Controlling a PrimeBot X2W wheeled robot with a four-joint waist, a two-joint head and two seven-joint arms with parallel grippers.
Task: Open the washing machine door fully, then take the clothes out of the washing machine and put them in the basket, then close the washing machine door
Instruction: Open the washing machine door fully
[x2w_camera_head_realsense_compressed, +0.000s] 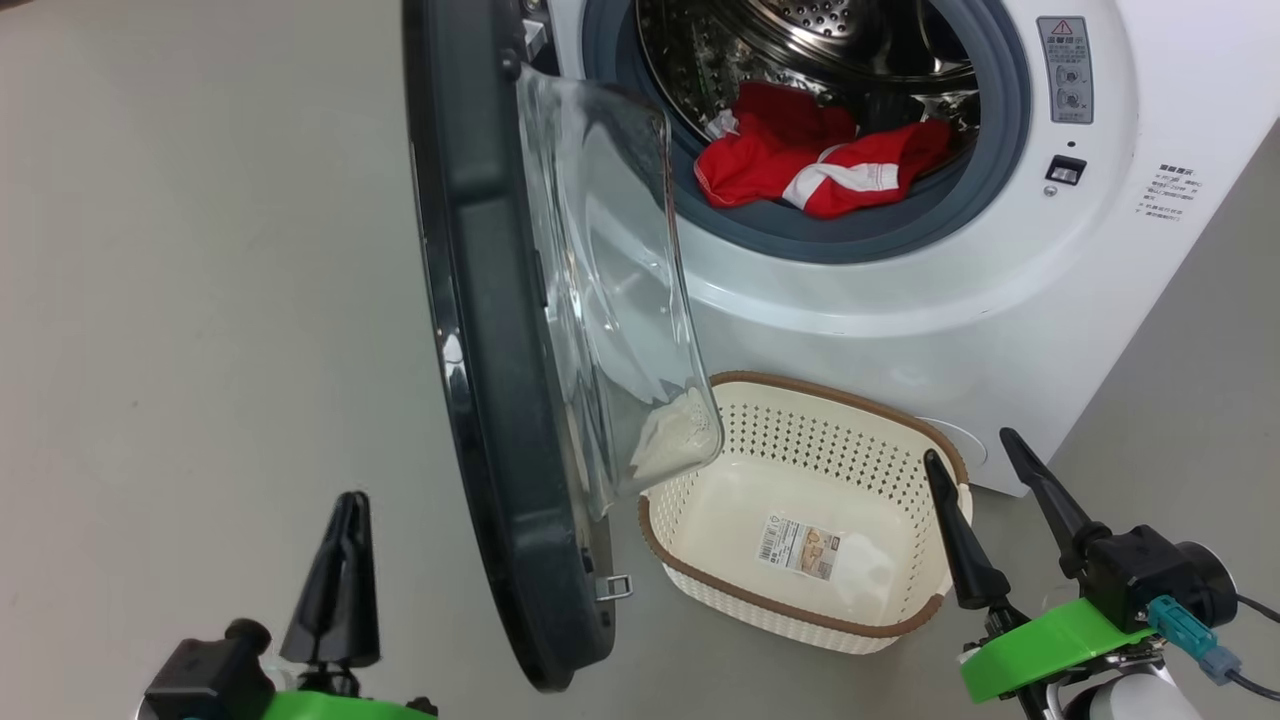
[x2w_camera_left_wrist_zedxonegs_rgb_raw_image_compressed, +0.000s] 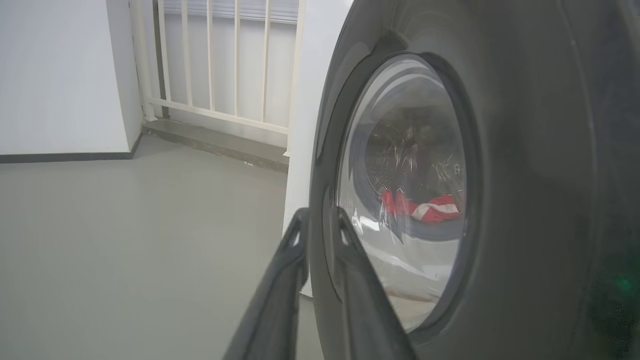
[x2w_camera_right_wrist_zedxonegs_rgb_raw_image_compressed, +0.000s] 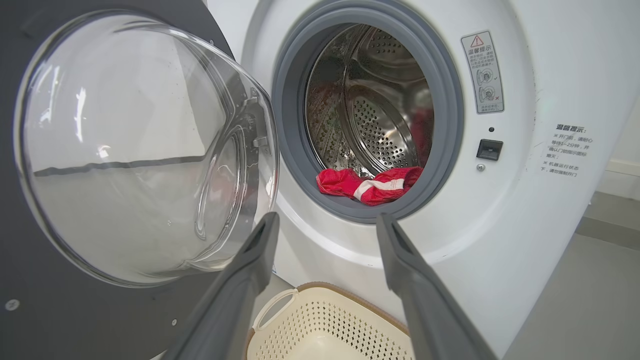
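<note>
The washing machine (x2w_camera_head_realsense_compressed: 900, 330) (x2w_camera_right_wrist_zedxonegs_rgb_raw_image_compressed: 525, 210) stands with its door (x2w_camera_head_realsense_compressed: 490, 350) (x2w_camera_right_wrist_zedxonegs_rgb_raw_image_compressed: 30, 310) swung out about square to its front, glass bowl facing the drum. Red clothes (x2w_camera_head_realsense_compressed: 820, 165) (x2w_camera_right_wrist_zedxonegs_rgb_raw_image_compressed: 367, 182) with a white stripe lie at the drum's front lip, and show through the door glass (x2w_camera_left_wrist_zedxonegs_rgb_raw_image_compressed: 425, 207). On the floor below the opening sits the basket (x2w_camera_head_realsense_compressed: 830, 440) (x2w_camera_right_wrist_zedxonegs_rgb_raw_image_compressed: 325, 320), holding nothing but its label. My left gripper (x2w_camera_head_realsense_compressed: 350, 500) (x2w_camera_left_wrist_zedxonegs_rgb_raw_image_compressed: 320, 217) is low on the outer side of the door, apart from it, fingers nearly together on nothing. My right gripper (x2w_camera_head_realsense_compressed: 972, 448) (x2w_camera_right_wrist_zedxonegs_rgb_raw_image_compressed: 327, 220) is open beside the basket's right end.
Grey floor (x2w_camera_head_realsense_compressed: 200, 300) spreads to the left of the door. A white railing (x2w_camera_left_wrist_zedxonegs_rgb_raw_image_compressed: 225, 60) and a white wall (x2w_camera_left_wrist_zedxonegs_rgb_raw_image_compressed: 60, 75) stand beyond it. The door's metal latch (x2w_camera_head_realsense_compressed: 613, 587) juts out near its lower edge.
</note>
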